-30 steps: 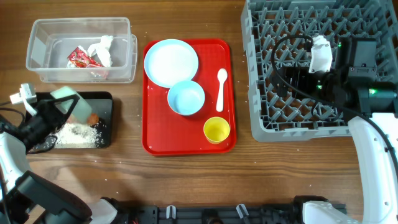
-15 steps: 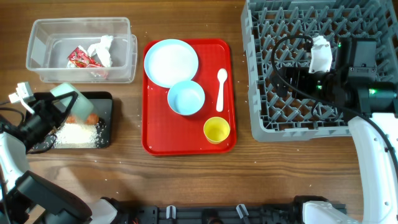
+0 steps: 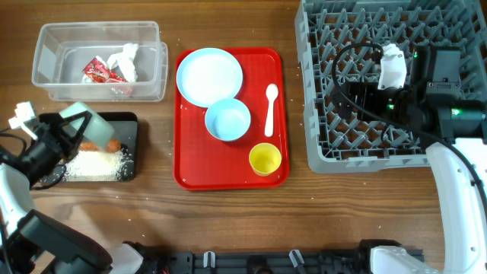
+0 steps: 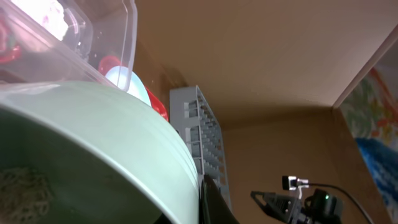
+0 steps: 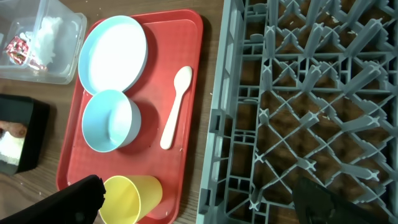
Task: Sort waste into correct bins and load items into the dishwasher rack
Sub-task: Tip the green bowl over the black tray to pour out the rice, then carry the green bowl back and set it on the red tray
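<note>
Overhead shows left claw (image 3: 65, 126) gripping green bowl (image 3: 82, 116); wrist shows rim.

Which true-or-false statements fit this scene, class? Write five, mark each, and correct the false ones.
The left end effector grips the pale green bowl over the black tray. True.
The right end effector is shut. False: it is open, over the dishwasher rack.
The red-and-white wrapper sits in the clear tub. True.
The white spoon lies in the dishwasher rack. False: on the red tray.
The yellow cup stands in the clear tub. False: on the red tray.
</note>
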